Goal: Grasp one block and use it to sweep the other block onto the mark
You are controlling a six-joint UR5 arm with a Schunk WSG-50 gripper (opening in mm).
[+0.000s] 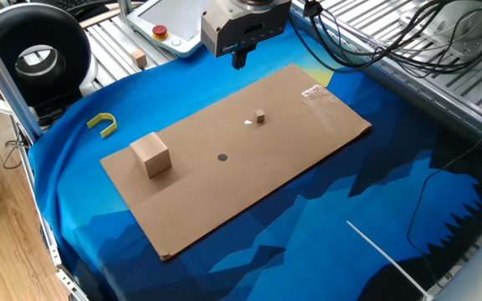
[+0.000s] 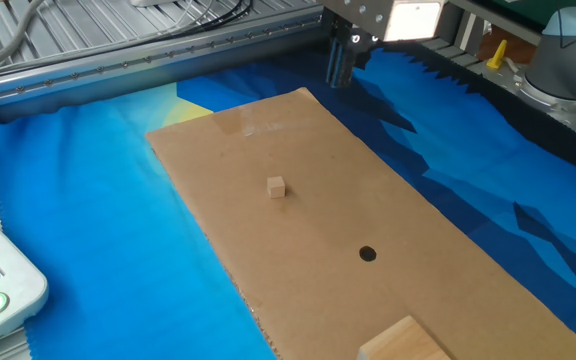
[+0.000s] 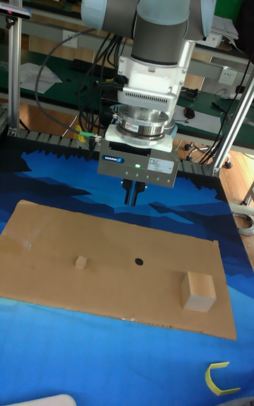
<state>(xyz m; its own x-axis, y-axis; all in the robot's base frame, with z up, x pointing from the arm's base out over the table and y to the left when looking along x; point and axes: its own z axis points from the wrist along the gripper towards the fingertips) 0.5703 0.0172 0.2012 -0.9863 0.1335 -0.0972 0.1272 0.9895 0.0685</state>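
Note:
The large light-tan block [image 1: 151,155] [image 3: 197,291] stands near one end of the cardboard sheet [image 1: 308,138]; only its top shows at the bottom edge of the other fixed view [image 2: 405,341]. The tiny block [image 1: 259,116] [image 2: 276,186] [image 3: 81,261] sits toward the opposite end. Between the two lies the mark, a dark dot [image 1: 222,156] [image 2: 367,254] [image 3: 139,261]. My gripper [image 1: 241,58] [image 2: 340,71] [image 3: 134,199] hangs high above the cardboard sheet. It is shut, holds nothing, and is well away from both blocks.
A white fleck [image 1: 248,123] lies beside the tiny block, and a shiny tape patch [image 1: 314,92] is on a sheet corner. A yellow U-shaped piece [image 1: 102,124] lies on the cloth. A pendant [image 1: 161,32], a black ring [image 1: 32,54] and cables [image 1: 408,33] surround the table.

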